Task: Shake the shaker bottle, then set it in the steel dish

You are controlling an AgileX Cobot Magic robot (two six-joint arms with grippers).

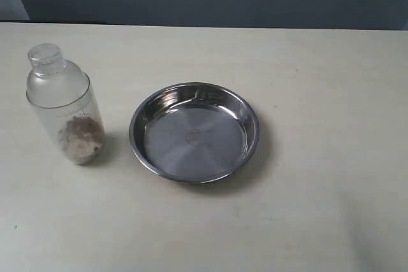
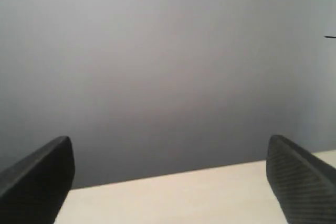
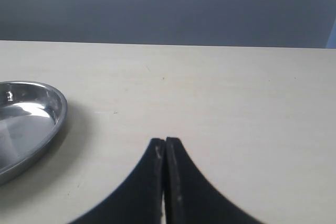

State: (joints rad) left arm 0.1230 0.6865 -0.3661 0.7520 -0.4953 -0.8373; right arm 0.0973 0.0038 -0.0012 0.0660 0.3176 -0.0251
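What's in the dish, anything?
Empty: the dish shows only its bare shiny bottom. The bottle stands upright on the table beside it, not touching.

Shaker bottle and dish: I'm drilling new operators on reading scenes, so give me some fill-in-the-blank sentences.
In the exterior view, the shaker bottle stands to the ____ of the steel dish.
The left gripper is ____.
The right gripper is ____.
Missing: left; open; shut.
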